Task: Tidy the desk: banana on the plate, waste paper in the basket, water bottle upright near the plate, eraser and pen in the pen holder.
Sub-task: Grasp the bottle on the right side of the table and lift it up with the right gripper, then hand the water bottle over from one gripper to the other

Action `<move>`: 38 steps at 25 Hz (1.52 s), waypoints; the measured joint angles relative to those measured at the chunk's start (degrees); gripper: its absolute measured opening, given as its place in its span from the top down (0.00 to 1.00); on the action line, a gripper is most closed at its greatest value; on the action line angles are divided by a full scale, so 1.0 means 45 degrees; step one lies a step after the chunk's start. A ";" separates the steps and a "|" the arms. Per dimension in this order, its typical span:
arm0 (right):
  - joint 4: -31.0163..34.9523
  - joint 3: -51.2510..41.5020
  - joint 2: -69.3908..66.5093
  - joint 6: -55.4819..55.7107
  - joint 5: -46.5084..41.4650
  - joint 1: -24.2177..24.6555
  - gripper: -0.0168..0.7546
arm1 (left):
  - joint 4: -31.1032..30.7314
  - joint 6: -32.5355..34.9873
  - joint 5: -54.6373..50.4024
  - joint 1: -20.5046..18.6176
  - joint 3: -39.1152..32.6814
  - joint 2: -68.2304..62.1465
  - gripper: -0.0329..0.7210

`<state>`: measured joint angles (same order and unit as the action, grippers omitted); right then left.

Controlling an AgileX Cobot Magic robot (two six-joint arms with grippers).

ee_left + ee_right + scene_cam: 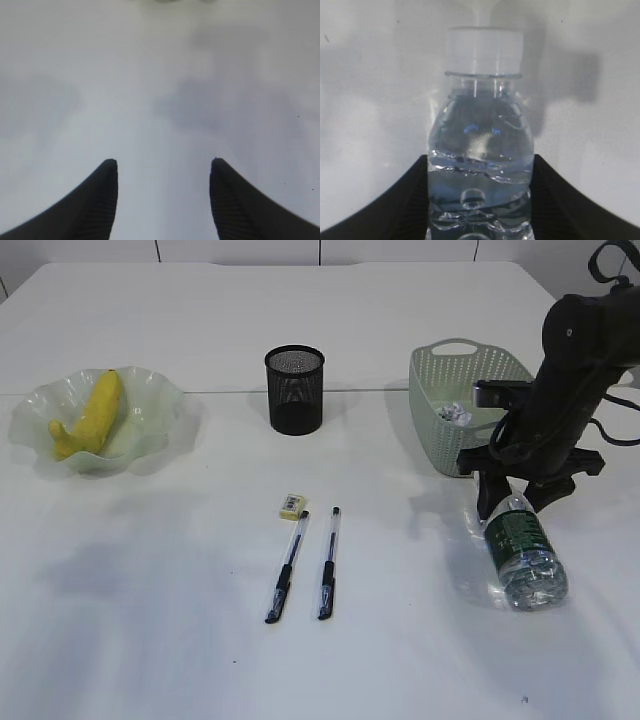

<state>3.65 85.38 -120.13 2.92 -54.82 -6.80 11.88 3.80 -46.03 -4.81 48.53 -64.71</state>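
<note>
right gripper [480, 200] has its jaws pressed against both sides of the water bottle [524, 550], pinching it at the shoulder just below the white cap [484, 50]. the bottle lies on its side on the table [150, 640], just in front of the basket [440, 400], well apart from the plate [150, 435] on the far left. step in hand looks like picking the bottle up. to do it well: make sure the pinch is firm before lifting since the wet-looking plastic may slip, lift clear of the basket wall, turn it upright, carry it across and set it down near the plate without knocking the pens [288, 565]. left gripper [164, 200] is spread, holding nothing, over bare table.

containers: plate holds the banana [92, 415]. basket holds the crumpled paper [455, 414]. pen holder [294, 390] looks empty; eraser [292, 505] and two pens lie on the table in front of it.
</note>
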 joint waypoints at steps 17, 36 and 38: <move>0.0023 0.0325 0.0107 0.0026 -0.1218 0.0000 0.47 | 0.0074 0.0000 0.0000 0.0000 0.0000 0.0000 0.41; -0.0049 0.0172 0.3957 -0.0494 -0.2014 -0.0824 0.48 | 0.0154 0.0000 0.0000 0.0000 0.0000 0.0000 0.41; -0.0049 -0.0239 0.4378 -0.0494 -0.1881 -0.1406 0.48 | 0.0154 0.0000 0.0000 0.0000 0.0000 0.0000 0.41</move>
<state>3.43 84.30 -100.43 0.70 -63.29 -13.13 12.58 3.80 -46.03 -4.81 48.53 -64.71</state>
